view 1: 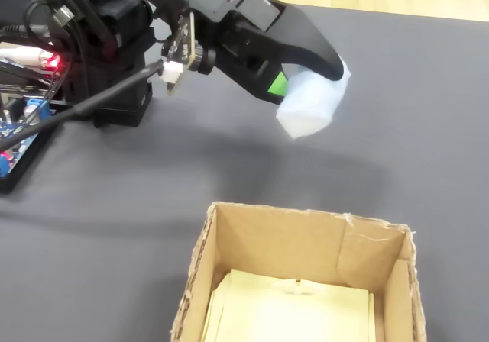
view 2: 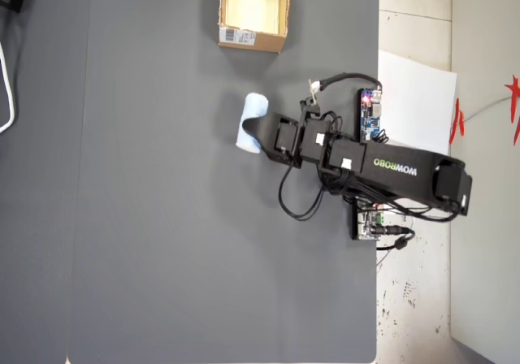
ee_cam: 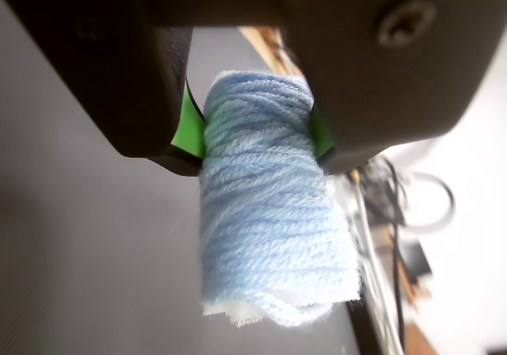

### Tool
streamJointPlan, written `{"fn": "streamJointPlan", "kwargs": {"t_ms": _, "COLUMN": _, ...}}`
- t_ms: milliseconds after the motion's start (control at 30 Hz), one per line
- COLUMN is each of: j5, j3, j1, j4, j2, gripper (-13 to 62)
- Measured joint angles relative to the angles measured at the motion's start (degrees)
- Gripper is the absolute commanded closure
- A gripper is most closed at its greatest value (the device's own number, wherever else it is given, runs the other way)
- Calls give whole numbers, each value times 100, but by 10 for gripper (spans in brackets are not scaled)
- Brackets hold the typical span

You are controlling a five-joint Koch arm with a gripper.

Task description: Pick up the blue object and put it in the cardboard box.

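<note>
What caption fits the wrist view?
Fingers clamp the pale blue object above the grey table.

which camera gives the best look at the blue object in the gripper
The wrist view: the blue object fills the frame, its pale blue yarn wrapping sharp, pinched between green pads. In the fixed view it is a pale lump at the gripper; overhead it is tiny.
</note>
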Motion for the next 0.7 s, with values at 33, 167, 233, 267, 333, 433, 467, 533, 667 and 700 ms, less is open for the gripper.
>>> {"fn": "streamJointPlan", "kwargs": {"t_ms": 33, "j5": -26, "j3": 0, "j1": 114, "j4": 0, "j2": 0, "gripper": 372}}
{"fn": "streamJointPlan", "kwargs": {"t_ms": 167, "j5": -105, "j3": 0, "j1": 580, "j4": 0, "j2": 0, "gripper": 372}}
{"fn": "streamJointPlan", "kwargs": {"t_ms": 233, "j5": -149, "j3": 0, "j1": 791, "j4": 0, "j2": 0, "gripper": 372}}
{"fn": "streamJointPlan", "kwargs": {"t_ms": 267, "j5": -185, "j3": 0, "j1": 888, "j4": 0, "j2": 0, "gripper": 372}}
{"fn": "streamJointPlan", "kwargs": {"t_ms": 333, "j5": -325, "j3": -9, "j1": 1143, "j4": 0, "j2": 0, "gripper": 372}}
{"fn": "streamJointPlan", "kwargs": {"t_ms": 433, "j5": -598, "j3": -378, "j1": 1406, "j4": 211, "j2": 0, "gripper": 372}}
{"fn": "streamJointPlan", "kwargs": {"t_ms": 467, "j5": -668, "j3": -545, "j1": 1468, "j4": 316, "j2": 0, "gripper": 372}}
{"fn": "streamJointPlan", "kwargs": {"t_ms": 533, "j5": -949, "j3": -1002, "j1": 1608, "j4": 1037, "j2": 0, "gripper": 372}}
{"fn": "streamJointPlan", "kwargs": {"t_ms": 667, "j5": -1310, "j3": -1538, "j1": 1784, "j4": 1380, "j2": -18, "gripper": 372}}
{"fn": "streamJointPlan", "kwargs": {"t_ms": 700, "j5": -1345, "j3": -1626, "j1": 1872, "j4": 1389, "j2": -123, "gripper": 372}}
